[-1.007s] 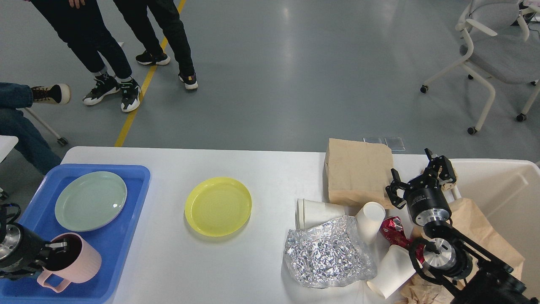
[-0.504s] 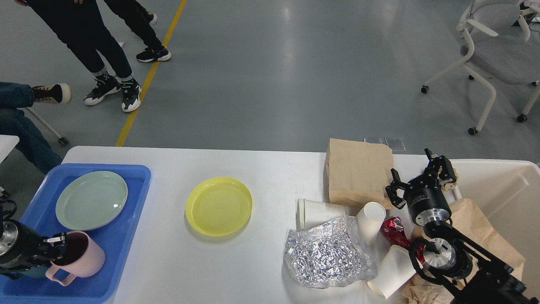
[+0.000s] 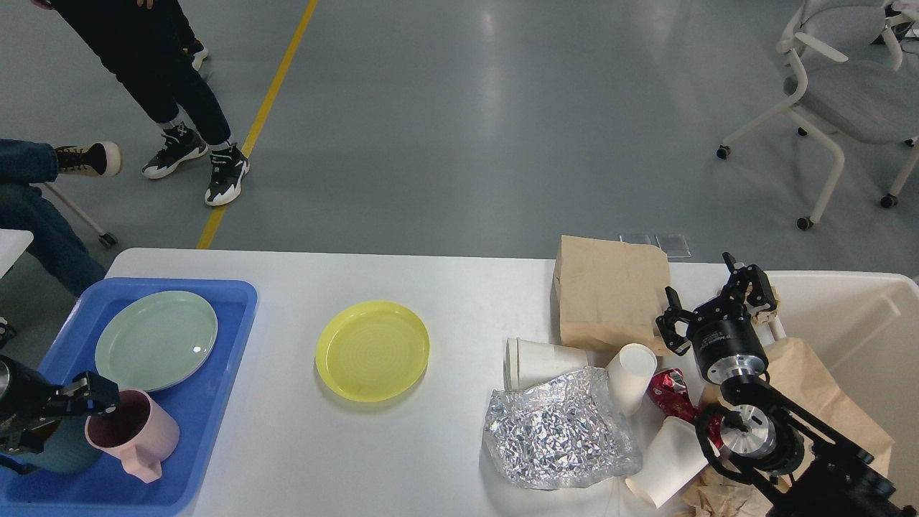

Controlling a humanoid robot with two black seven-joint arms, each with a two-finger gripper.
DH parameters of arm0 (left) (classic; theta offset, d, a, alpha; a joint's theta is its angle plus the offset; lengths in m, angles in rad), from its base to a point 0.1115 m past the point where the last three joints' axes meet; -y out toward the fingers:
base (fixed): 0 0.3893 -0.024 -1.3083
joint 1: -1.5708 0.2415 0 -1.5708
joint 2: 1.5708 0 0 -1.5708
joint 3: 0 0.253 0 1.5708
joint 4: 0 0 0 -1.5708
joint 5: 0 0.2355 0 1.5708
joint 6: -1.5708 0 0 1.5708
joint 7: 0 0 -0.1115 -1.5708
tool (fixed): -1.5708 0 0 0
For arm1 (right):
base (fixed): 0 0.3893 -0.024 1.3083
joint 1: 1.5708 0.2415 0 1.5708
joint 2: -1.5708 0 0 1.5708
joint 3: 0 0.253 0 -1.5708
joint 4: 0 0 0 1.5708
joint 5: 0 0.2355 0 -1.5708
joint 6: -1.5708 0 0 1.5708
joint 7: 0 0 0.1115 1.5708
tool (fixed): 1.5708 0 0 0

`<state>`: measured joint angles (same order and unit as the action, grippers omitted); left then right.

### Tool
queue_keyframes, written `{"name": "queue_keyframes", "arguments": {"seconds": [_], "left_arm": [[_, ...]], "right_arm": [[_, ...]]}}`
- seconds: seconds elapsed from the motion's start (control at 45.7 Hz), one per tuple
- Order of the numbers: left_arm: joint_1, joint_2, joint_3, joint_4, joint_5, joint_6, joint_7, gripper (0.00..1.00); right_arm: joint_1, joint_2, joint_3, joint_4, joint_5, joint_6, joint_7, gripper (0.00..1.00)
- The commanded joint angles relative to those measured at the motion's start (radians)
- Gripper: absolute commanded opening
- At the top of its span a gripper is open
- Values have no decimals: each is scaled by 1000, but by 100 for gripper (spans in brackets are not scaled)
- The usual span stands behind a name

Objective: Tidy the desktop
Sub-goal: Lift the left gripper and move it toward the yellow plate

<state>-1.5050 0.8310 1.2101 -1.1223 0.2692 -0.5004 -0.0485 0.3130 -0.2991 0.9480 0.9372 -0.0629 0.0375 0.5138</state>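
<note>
We are sorting the dishes into the blue tray (image 3: 215, 373), which is lying on the left end of the white counter (image 3: 459, 287). Our left pincer (image 3: 90, 395) is sitting at the rim of the pink mug (image 3: 136, 434), and the mug is standing upright inside the tray, near the green plate (image 3: 156, 339). One finger seems to be just inside the rim, but the pincer is already loose.

The yellow plate (image 3: 372, 350) is lying alone in the middle of the counter, well apart from the tray. We are judging that it is the next dish to move, so the left arm must first move clear of the mug.

Our right pincer (image 3: 718, 305) is spread and holding nothing, hanging between the paper bag (image 3: 610, 294) and the white bin (image 3: 861, 323), above the foil (image 3: 560, 431), the paper cups (image 3: 630, 377) and the red can (image 3: 668, 391).
</note>
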Motion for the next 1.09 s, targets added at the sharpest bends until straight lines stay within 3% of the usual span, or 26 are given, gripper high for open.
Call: {"name": "queue_keyframes", "arguments": {"seconds": [0.0,0.307,0.482,0.701,0.92,1.073], "left_arm": [[-145,2,129,-47,-2,-75,-7,95],[-559,-58,334,-189,-5,-277,-10,95],[-828,-203,462,-312,-100,-290,-14,95],[-1075,-427,456,-504,-249,-280,-13,94],[-1235,-590,381,-639,-403,-286,-13,93],[-1215,-605,375,-636,-472,-274,-11,93]], "right_arm": [[0,0,0,0,0,-1,0,100],[0,0,0,2,0,1,0,100],[0,0,0,2,2,1,0,100],[0,0,0,0,0,-1,0,100],[0,0,0,0,0,-1,0,100],[0,0,0,2,0,-1,0,100]]}}
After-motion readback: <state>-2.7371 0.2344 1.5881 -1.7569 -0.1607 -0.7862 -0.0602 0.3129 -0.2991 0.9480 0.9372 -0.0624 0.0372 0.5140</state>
